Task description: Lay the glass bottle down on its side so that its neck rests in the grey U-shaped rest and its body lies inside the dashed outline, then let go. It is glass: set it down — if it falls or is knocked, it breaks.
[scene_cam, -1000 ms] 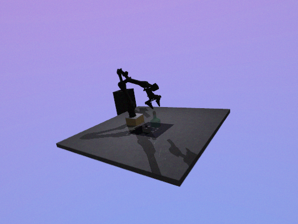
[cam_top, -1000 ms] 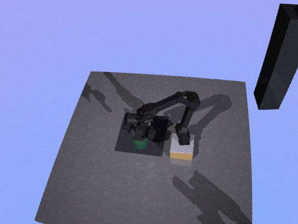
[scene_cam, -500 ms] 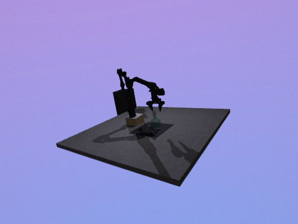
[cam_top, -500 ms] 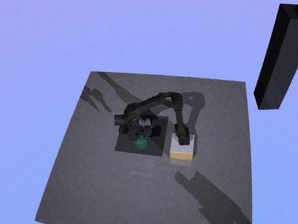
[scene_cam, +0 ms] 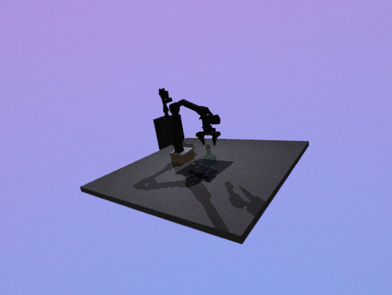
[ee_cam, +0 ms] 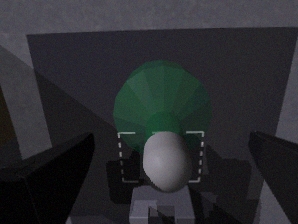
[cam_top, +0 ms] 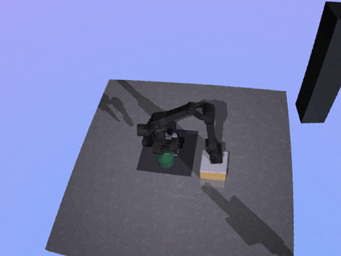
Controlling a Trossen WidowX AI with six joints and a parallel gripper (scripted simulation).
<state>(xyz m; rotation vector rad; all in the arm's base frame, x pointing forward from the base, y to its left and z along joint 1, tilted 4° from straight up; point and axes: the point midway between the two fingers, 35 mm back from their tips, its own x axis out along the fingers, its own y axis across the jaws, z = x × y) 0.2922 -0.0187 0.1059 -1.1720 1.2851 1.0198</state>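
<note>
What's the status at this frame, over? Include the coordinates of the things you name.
Gripper (scene_cam: 208, 144) (ee_cam: 170, 139) open, above bottle. Glass bottle (cam_top: 166, 160) (scene_cam: 209, 158) (ee_cam: 162, 95) upright, not yet laid down. Nothing seen between fingers and bottle neck.

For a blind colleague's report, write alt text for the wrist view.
A green glass bottle with a pale top stands upright between wide-open black fingers. Below it in the picture are a dashed outline and the grey rest.
</note>
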